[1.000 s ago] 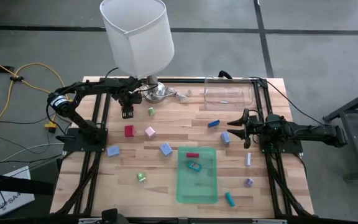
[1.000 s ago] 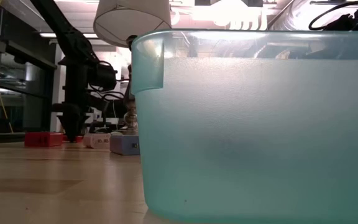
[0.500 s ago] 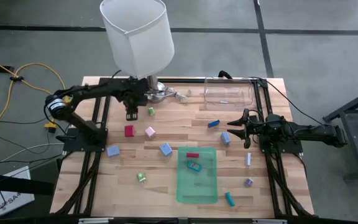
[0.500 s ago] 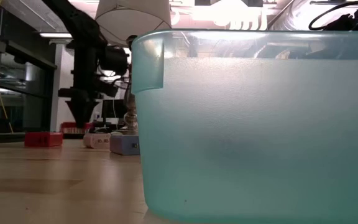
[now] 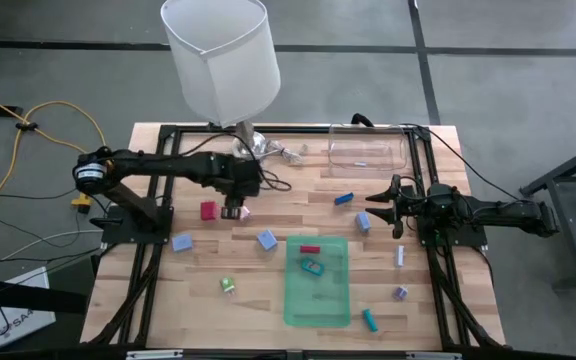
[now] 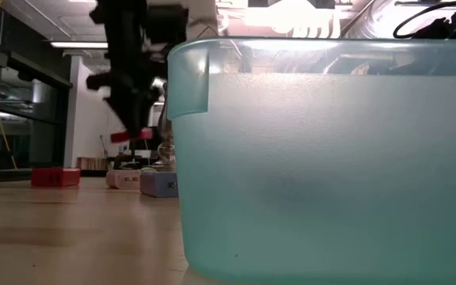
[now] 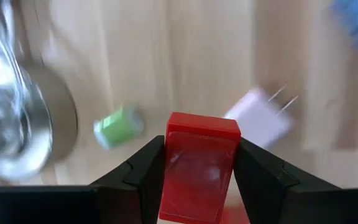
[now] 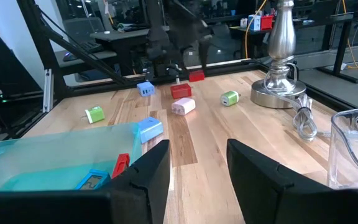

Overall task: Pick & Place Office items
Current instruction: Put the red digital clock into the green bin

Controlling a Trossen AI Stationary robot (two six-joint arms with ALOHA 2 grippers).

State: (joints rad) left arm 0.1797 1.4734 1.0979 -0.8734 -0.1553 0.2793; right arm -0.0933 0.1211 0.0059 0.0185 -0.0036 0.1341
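Observation:
My left gripper (image 5: 233, 208) hangs over the table's middle left, shut on a small red piece (image 7: 201, 163), which the low view shows above the wood (image 6: 131, 136). Below it lie a pink-white piece (image 7: 258, 118) and a green piece (image 7: 118, 126). A red block (image 5: 208, 210) rests flat on the table beside it. Blue pieces (image 5: 267, 239), (image 5: 182, 242), (image 5: 344, 198) and a purple one (image 5: 400, 293) lie scattered. My right gripper (image 8: 197, 180) waits open at the table's right (image 5: 388, 205). My left gripper pinches the red piece between its two fingers (image 7: 148, 168), one finger on each of two opposite sides (image 7: 173, 158). The fingers come from above, pointing down. The piece is lifted clear of the table and sticks out below the fingertips (image 6: 137, 134).
A green translucent tray (image 5: 318, 300) near the front edge holds a red stick (image 5: 310, 249) and a teal piece (image 5: 313, 266). A clear container (image 5: 368, 152) sits at the far right. A lamp with a white shade (image 5: 218, 60) and metal base (image 5: 253, 148) stands at the far edge.
My left gripper was low at the table near the lamp base; it has risen with the red piece, lifting it clear, and swung toward the table's right and near edge, over the pink piece.

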